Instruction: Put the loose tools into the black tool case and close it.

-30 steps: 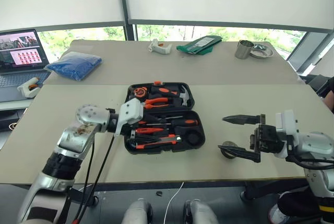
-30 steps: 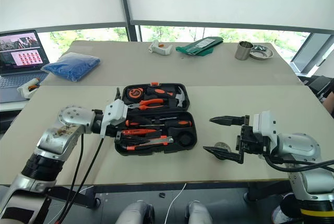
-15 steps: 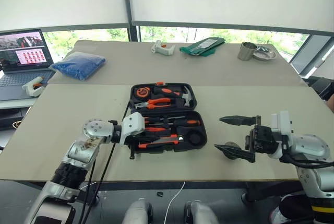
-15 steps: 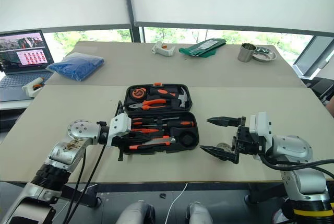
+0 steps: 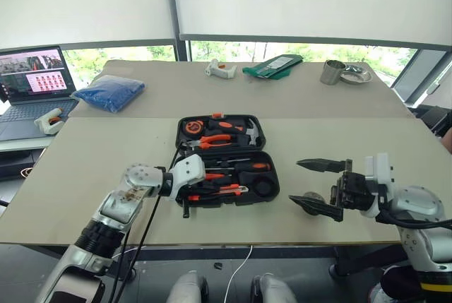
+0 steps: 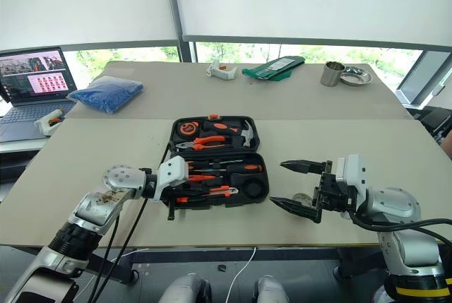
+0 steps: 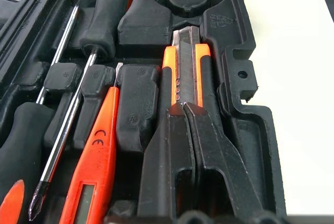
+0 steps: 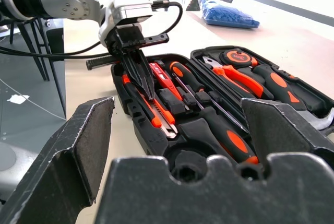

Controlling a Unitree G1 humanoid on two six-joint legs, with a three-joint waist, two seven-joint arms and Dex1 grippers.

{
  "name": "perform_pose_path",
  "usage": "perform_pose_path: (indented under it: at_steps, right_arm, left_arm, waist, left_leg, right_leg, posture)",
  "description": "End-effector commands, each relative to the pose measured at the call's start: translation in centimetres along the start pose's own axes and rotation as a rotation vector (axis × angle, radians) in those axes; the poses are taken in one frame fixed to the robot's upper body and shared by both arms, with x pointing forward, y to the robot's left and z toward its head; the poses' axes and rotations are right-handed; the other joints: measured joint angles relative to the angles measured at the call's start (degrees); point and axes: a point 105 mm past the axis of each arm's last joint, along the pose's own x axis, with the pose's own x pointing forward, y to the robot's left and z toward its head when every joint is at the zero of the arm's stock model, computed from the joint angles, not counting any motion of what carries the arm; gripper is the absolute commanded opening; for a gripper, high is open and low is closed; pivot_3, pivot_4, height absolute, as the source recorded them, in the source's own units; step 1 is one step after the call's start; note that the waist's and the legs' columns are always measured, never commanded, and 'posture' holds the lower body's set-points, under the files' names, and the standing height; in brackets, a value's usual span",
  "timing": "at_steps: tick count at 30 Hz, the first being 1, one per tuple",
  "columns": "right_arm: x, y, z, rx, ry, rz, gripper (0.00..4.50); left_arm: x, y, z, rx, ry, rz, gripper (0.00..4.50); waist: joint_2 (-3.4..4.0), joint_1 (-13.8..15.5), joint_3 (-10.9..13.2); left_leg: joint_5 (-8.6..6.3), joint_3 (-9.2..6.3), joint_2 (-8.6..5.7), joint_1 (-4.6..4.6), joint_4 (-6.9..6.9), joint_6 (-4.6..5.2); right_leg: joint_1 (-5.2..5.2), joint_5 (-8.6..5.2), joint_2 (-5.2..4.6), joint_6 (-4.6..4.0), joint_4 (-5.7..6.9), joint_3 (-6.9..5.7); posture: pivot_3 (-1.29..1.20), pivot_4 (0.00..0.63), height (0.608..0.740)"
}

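On the beige counter (image 5: 92, 169), the black tool case (image 5: 263, 137) lies open. Our closed left gripper (image 7: 189, 117) presses the utility knife (image 7: 186, 72) home; the tape roll (image 5: 311, 197) (beneath our wide-open right gripper (image 5: 319, 184)) remains outside, lid unclosed.

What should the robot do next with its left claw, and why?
Probably lift the left claw up out of the black tool case. Its fingers are shut and resting on the utility knife, which already sits in its slot. The screwdrivers and the orange tester screwdriver lie in theirs too, so the claw must clear the case before closing.
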Motion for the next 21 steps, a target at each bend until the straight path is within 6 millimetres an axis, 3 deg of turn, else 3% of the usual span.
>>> perform_pose_path:
  at_steps: [1, 4, 8, 14, 17, 21]
  right_arm:
    - [-1.2, -0.7, 1.4, -0.064, -0.011, -0.069, 4.5]
    - [-3.3, -0.7, 0.7, -0.069, 0.058, -0.12, 4.5]
    - [-6.8, 0.2, -1.5, -0.016, 0.21, -0.186, 4.5]
    - [-13.2, 2.4, -5.3, 0.053, 0.4, -0.353, 4.5]
    - [-13.8, 3.0, -5.5, 0.053, 0.428, -0.352, 4.5]
    - [-10.8, 2.7, -4.4, 0.048, 0.45, -0.244, 4.5]
  left_arm:
    - [-0.9, 0.5, 0.9, -0.024, -0.15, 0.048, 0.08]
    - [-3.1, 1.1, 3.0, -0.003, -0.308, 0.075, 0.8]
    - [-5.7, 0.7, 4.3, 0.022, -0.424, 0.084, 2.18]
    - [-8.5, -4.3, 2.5, 0.008, -0.377, -0.075, 4.45]
    - [-8.9, -4.5, 2.3, -0.017, -0.381, -0.044, 4.45]
    - [-8.9, -4.1, 2.6, -0.035, -0.423, 0.012, 4.45]
  waist:
    - [0.0, 0.0, 0.0]
    - [-0.07, 0.0, 0.1]
    - [-0.07, 0.1, 0.1]
    - [-0.04, -0.3, 0.0]
    - [0.02, -0.2, 0.1]
    - [0.27, -0.3, 0.1]
  left_leg:
    - [0.0, 0.0, 0.0, -0.04, 0.0, 0.0]
    - [0.09, 0.0, 0.0, -0.29, 0.0, 0.15]
    - [0.21, -0.06, 0.0, -0.46, 0.0, 0.55]
    - [-0.09, 0.01, 0.02, -0.42, -0.05, 0.57]
    - [-0.31, 0.0, 0.04, -0.42, -0.06, 0.22]
    - [-0.38, 0.0, 0.06, -0.4, -0.05, 0.09]
  right_leg:
    - [-0.02, 0.0, 0.0, 0.0, 0.0, 0.0]
    - [-0.24, 0.01, 0.02, 0.0, 0.0, -0.02]
    - [-0.29, -0.09, 0.0, 0.13, -0.06, -0.11]
    - [-0.23, -0.2, 0.02, 0.24, -0.33, -0.06]
    - [-0.23, -0.22, 0.0, 0.24, -0.4, -0.06]
    - [-0.19, -0.22, -0.06, 0.24, -0.57, -0.06]
  posture:
    - [0.0, 0.15, 0.74]
    - [0.0, 0.15, 0.74]
    - [0.0, 0.15, 0.74]
    - [0.0, 0.15, 0.74]
    - [0.0, 0.15, 0.74]
    - [0.0, 0.15, 0.74]
